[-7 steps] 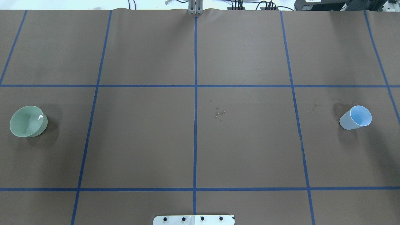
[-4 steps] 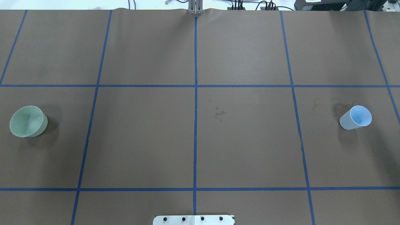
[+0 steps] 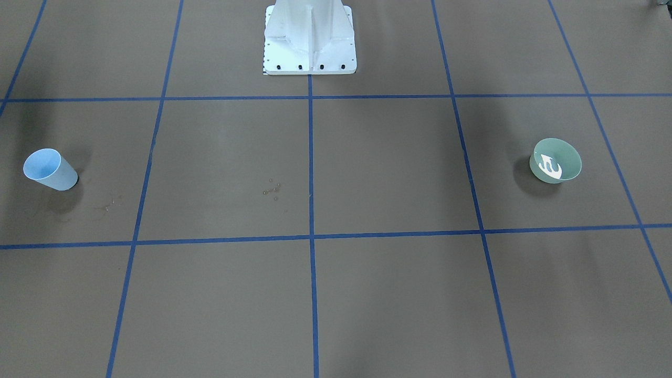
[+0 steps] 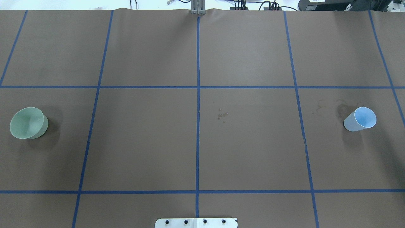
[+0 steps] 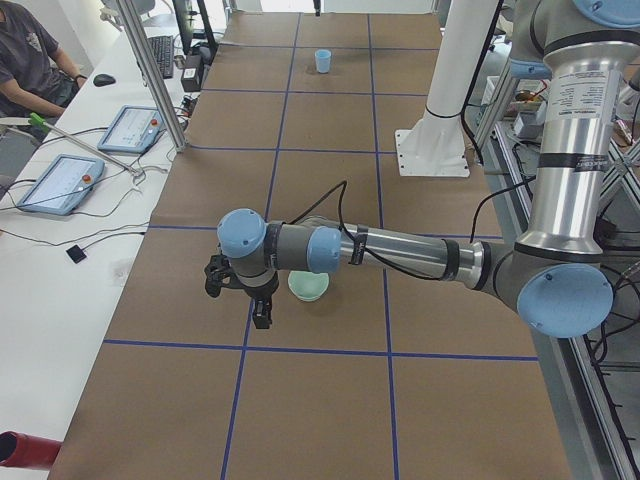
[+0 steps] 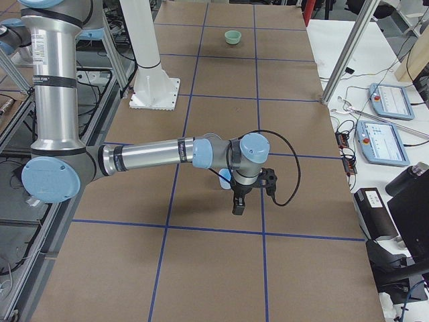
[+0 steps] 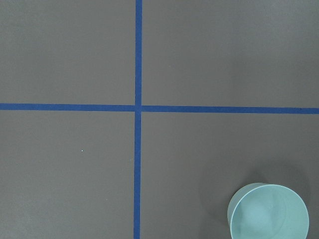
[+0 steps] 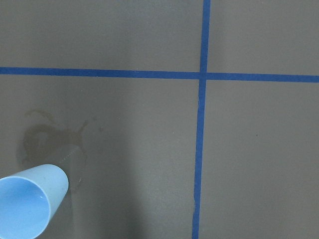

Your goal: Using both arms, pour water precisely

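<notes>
A green bowl (image 4: 27,123) stands upright at the table's left end and shows in the left wrist view (image 7: 268,211). A white glint of water (image 3: 550,167) lies inside it. A light blue cup (image 4: 360,119) stands at the right end and shows in the right wrist view (image 8: 30,201). My left gripper (image 5: 240,300) shows only in the exterior left view, hanging above the table beside the bowl (image 5: 308,287). My right gripper (image 6: 253,194) shows in the exterior right view, hanging beside the cup (image 6: 226,177). I cannot tell whether either gripper is open or shut.
Several small water drops (image 4: 222,115) lie right of the table's centre line. A dried wet stain (image 4: 343,109) marks the paper beside the blue cup. The white pedestal (image 3: 310,37) stands at the robot's edge. Blue tape lines grid the brown table cover.
A white glint in the green bowl in the overhead view one second ago is gone. Both vessels stay in place.
</notes>
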Motion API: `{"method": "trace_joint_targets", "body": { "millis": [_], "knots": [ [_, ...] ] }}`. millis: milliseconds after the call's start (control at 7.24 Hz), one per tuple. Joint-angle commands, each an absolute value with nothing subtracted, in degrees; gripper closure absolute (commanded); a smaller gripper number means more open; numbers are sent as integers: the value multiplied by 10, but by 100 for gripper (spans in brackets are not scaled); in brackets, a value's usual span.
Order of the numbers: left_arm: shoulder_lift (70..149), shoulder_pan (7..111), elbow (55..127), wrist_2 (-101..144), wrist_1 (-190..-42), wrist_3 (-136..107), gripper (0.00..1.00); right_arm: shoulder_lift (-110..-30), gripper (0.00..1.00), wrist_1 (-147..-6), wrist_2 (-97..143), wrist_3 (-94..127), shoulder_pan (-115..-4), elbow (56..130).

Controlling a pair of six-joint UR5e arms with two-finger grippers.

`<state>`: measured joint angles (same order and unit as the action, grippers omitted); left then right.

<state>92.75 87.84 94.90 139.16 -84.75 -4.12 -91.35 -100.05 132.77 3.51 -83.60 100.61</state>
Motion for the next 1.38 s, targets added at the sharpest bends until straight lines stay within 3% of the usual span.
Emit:
{"method": "trace_joint_targets", "body": {
  "millis": [0, 1244],
  "knots": [
    [923, 879, 949, 1389, -861, -41, 0, -915, 1, -1000, 1329, 36, -837, 1009],
    [930, 878, 954, 1391, -863, -44, 0, -919, 1, -946, 1328, 76, -836, 1005]
  ]
}}
